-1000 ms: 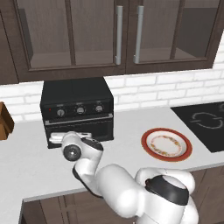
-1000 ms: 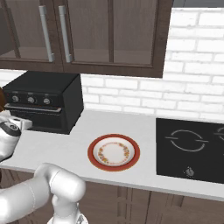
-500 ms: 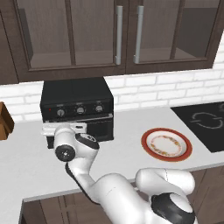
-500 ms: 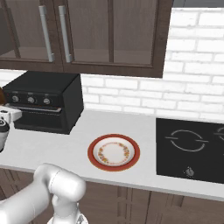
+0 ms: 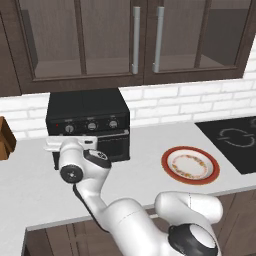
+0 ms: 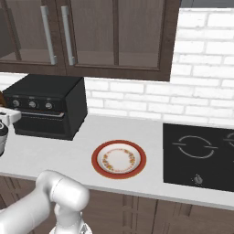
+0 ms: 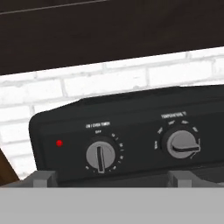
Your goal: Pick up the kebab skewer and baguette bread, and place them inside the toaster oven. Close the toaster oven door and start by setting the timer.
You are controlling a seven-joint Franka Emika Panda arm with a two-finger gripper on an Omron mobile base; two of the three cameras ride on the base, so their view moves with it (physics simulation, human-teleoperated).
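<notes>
Your hand (image 7: pixel 111 177), fingers spread wide apart and holding nothing, faced the toaster oven (image 5: pixel 88 117) head-on, with the timer knob (image 7: pixel 100 156) straight ahead, just above the fingertips.

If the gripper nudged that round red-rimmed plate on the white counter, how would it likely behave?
The round red-rimmed plate lies flat on the smooth white counter, so it would probably slide rather than tip or roll. It looks rigid, likely ceramic, so fairly heavy for its size and breakable if pushed off the edge. Its low, shallow rim offers the fingers little to grab.
</notes>
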